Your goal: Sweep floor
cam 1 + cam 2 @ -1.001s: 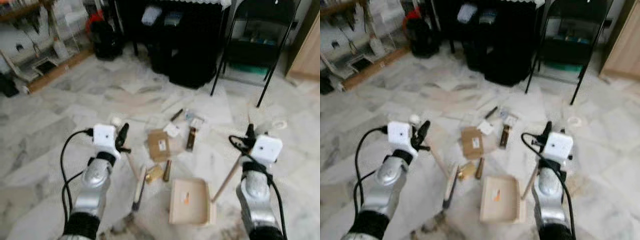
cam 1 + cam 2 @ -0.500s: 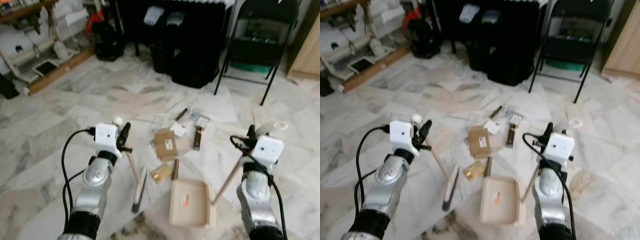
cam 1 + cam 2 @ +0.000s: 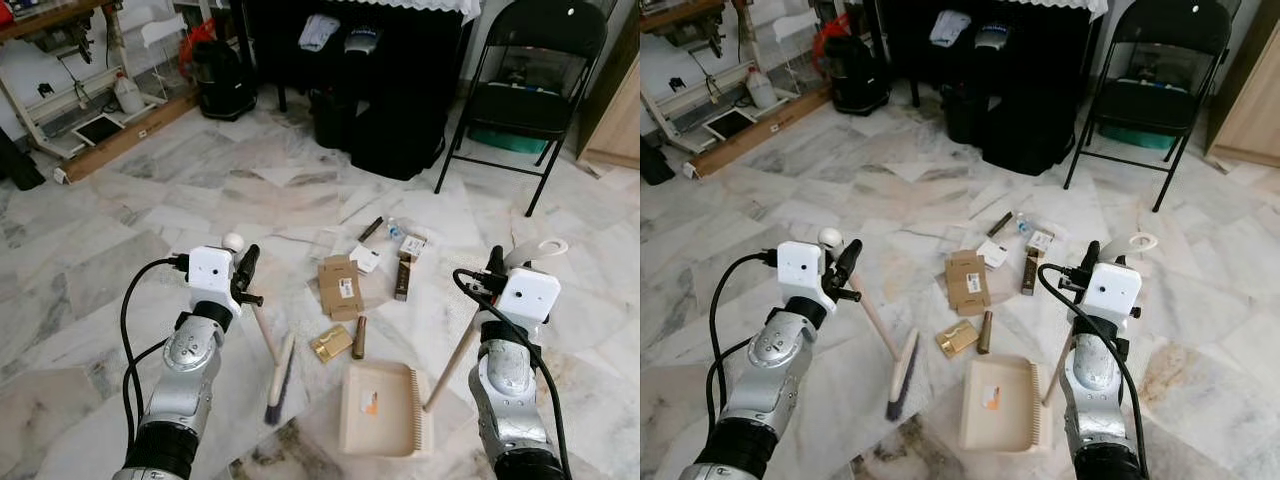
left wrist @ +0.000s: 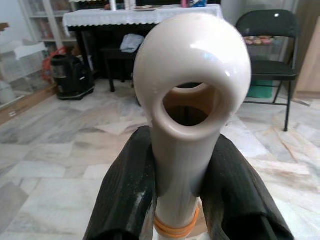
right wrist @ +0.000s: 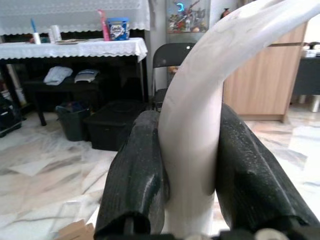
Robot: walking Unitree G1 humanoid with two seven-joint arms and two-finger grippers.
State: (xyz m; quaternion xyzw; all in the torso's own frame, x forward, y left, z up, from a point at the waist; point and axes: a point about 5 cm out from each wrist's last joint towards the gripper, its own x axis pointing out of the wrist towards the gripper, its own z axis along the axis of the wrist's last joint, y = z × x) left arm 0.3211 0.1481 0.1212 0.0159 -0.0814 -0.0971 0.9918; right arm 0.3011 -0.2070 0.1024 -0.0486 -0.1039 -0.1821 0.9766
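Note:
A small broom (image 3: 279, 374) stands slanted on the marble floor, its dark bristles down and its cream handle (image 4: 190, 125) running up into my left gripper (image 3: 246, 270), which is shut on it. To its right lies a beige dustpan (image 3: 380, 408), mouth toward the broom. Its wooden handle (image 3: 452, 360) rises to my right gripper (image 3: 495, 268), shut on the cream handle end (image 5: 200, 125). Litter lies just beyond both: a brown cardboard box (image 3: 339, 286), a gold packet (image 3: 331, 343), a brown stick (image 3: 360, 337) and small cards and wrappers (image 3: 400, 250).
A black folding chair (image 3: 530, 90) stands at the back right. A dark table with black bins (image 3: 390, 110) under it is at the back centre. A wooden plank and shelving (image 3: 110, 140) are at the back left. Open marble floor surrounds the litter.
The camera has shifted and the picture has sharpened. The dustpan sits slightly nearer the litter, the broom slightly farther from it; both grippers keep their hold.

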